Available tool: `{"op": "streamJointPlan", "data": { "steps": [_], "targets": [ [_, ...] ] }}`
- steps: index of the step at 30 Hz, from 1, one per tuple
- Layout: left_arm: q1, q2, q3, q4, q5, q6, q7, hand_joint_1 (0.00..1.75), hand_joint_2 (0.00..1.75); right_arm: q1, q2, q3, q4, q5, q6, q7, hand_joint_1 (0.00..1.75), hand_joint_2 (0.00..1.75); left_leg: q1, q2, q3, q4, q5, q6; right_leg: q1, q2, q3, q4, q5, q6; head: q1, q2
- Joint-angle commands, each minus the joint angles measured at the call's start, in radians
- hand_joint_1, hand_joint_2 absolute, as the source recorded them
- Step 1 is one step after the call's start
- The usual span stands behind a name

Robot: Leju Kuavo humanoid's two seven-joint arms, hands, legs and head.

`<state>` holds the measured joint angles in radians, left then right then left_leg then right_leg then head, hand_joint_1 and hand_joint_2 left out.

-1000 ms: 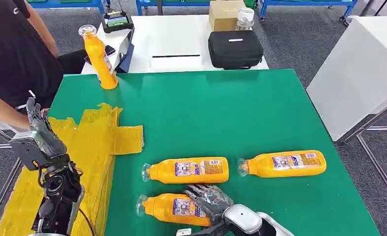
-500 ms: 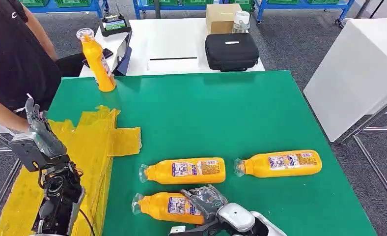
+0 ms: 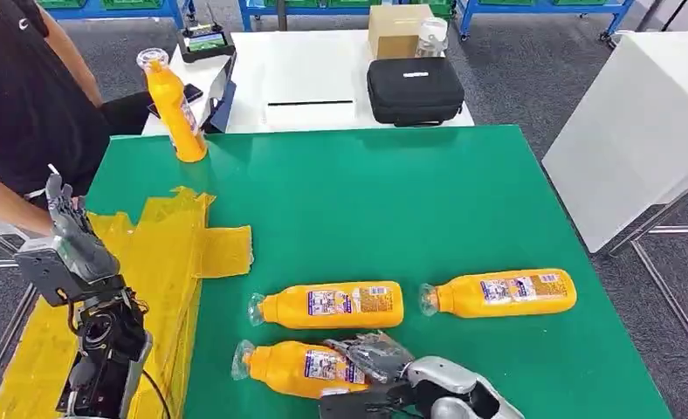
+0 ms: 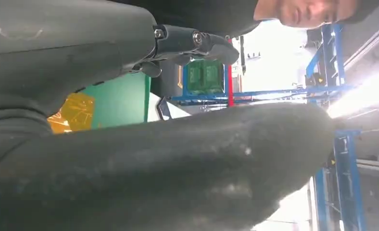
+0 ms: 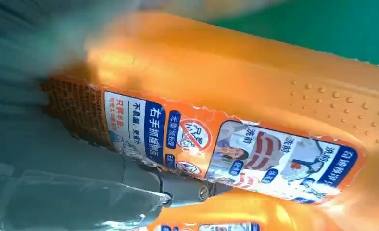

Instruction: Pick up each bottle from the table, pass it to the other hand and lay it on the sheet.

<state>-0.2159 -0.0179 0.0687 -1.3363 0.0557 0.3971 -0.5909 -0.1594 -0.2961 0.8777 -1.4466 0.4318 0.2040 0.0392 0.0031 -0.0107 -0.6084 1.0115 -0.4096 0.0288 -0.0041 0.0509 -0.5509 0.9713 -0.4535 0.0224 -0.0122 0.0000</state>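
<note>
the green-topped counter (image 3: 393, 201) carries four orange plastic bottles with clear caps. behind it stands a white table (image 3: 314, 78) with a black zipped case (image 3: 415, 89), a brown cardboard box (image 3: 397, 29), a clear jar (image 3: 433, 35) and a small device with a green screen (image 3: 204, 40). a person in a black shirt (image 3: 22, 96) sits at the far left corner, close beside the left arm, and a white cabinet (image 3: 637, 122) stands off to the right.

the upright orange bottle (image 3: 175, 106) stands at the far left corner of the counter, cap up. the crumpled yellow plastic sheet (image 3: 161, 253) covers the near left part of the counter. three bottles lie on their sides, long axes running left to right, caps pointing left toward the sheet: the right-hand lying bottle (image 3: 502, 293), the middle lying bottle (image 3: 332, 305), and just in front of that, the nearest lying bottle (image 3: 301, 367) at the front edge.

the right robot hand (image 3: 377, 358) is wrapped over the base end of the nearest lying bottle (image 5: 255, 120), fingers (image 5: 187, 190) pressed against its printed label, clamped on it and starting to lift it off the counter. the middle bottle lies just beyond the fingers.

the left robot hand (image 3: 61, 227) is raised above the sheet's left edge, fingers pointing up and spread, holding nothing.
</note>
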Motion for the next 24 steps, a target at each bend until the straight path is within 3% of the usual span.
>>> {"op": "streamJointPlan", "data": {
  "steps": [1, 5, 12, 13, 16, 19, 24],
  "targets": [
    [0.026, 0.03, 0.062, -0.002, 0.073, 0.003, -0.015, 0.0, 0.0, 0.01, -0.142, -0.439, -0.241, -0.512, 0.039, -0.16, 1.75, 1.75, -0.003, 0.0, -0.006, 0.002, 0.0, 0.001, -0.003, -0.006, -0.005, 0.003, -0.002, 0.001, 0.0, 0.0],
    [0.056, 0.041, 0.088, -0.025, 0.093, 0.0, -0.027, 0.0, 0.0, 0.034, -0.126, -0.52, -0.273, -0.514, 0.076, -0.173, 1.75, 1.75, -0.003, -0.004, -0.012, 0.0, 0.002, 0.002, -0.003, -0.007, -0.01, 0.001, 0.001, 0.003, 0.0, 0.0],
    [0.073, 0.035, 0.087, -0.042, 0.099, 0.002, -0.026, 0.0, 0.0, 0.02, -0.089, -0.514, -0.231, -0.518, 0.076, -0.201, 1.75, 1.75, -0.002, -0.007, -0.013, 0.0, 0.002, 0.001, -0.003, -0.01, -0.01, 0.0, 0.001, 0.003, 0.0, 0.0],
    [0.08, 0.033, 0.088, -0.045, 0.137, -0.02, 0.007, 0.0, 1.75, 0.008, -0.079, -0.517, -0.213, -0.534, 0.072, -0.212, 1.75, 1.75, -0.002, -0.007, -0.014, 0.0, 0.003, 0.002, -0.003, -0.009, -0.011, 0.0, 0.001, 0.003, 0.0, 0.0],
    [0.127, 0.036, 0.061, -0.092, 0.287, -0.157, 0.112, 0.0, 1.75, -0.05, -0.038, -0.519, -0.128, -0.522, 0.013, -0.242, 1.75, 1.75, -0.002, -0.005, -0.013, -0.001, 0.002, 0.001, -0.003, -0.009, -0.011, -0.001, 0.002, 0.003, 0.001, 0.0],
    [0.138, 0.033, 0.055, -0.107, 0.285, -0.157, 0.113, 0.0, 1.75, -0.063, -0.032, -0.515, -0.112, -0.52, 0.012, -0.242, 1.75, 1.75, -0.002, -0.002, -0.01, -0.001, 0.001, 0.0, -0.003, -0.008, -0.009, -0.001, 0.002, 0.002, 0.0, 0.0],
    [0.137, 0.035, 0.056, -0.112, 0.287, -0.156, 0.114, 0.0, 1.75, -0.058, -0.035, -0.513, -0.117, -0.518, 0.01, -0.244, 1.75, 1.75, -0.002, -0.008, -0.015, -0.001, 0.003, 0.002, -0.002, -0.01, -0.012, -0.001, 0.001, 0.003, 0.0, 0.0]
  ]
}}
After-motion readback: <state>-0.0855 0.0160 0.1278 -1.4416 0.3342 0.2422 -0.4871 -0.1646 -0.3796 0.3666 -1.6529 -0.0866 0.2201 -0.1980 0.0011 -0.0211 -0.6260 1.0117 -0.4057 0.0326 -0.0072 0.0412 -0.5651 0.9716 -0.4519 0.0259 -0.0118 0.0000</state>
